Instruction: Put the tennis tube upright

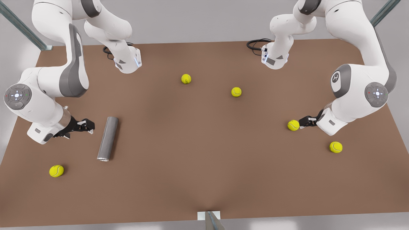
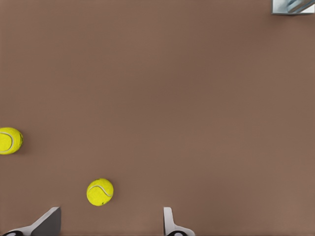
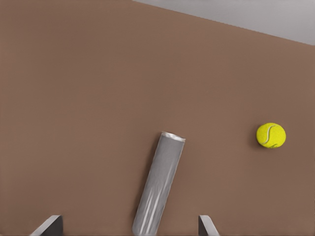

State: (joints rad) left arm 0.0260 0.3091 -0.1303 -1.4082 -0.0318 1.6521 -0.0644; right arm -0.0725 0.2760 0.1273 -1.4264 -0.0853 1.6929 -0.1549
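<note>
Here, my two white arms bend over a brown table (image 1: pixel 204 179), and I can read no writing or brand on anything. The right wrist view sees the tennis tube, so my right arm is the one on the front view's left, elbow out, forearm low and nearly level. The left arm, on the front view's right, is bent likewise.

The tennis tube (image 1: pixel 108 138) lies flat on its side, long axis running from the far edge toward the near edge, hollow rim at the near end.

The right gripper (image 1: pixel 90 126) sits just beside the tube's far half, fingers (image 3: pixel 49 225) spread wide, clasping nothing. The left gripper (image 1: pixel 302 123) points at a tennis ball (image 1: pixel 293 125), its tip right against it in the front view; its fingers (image 2: pixel 170 221) are also wide apart and empty.
</note>
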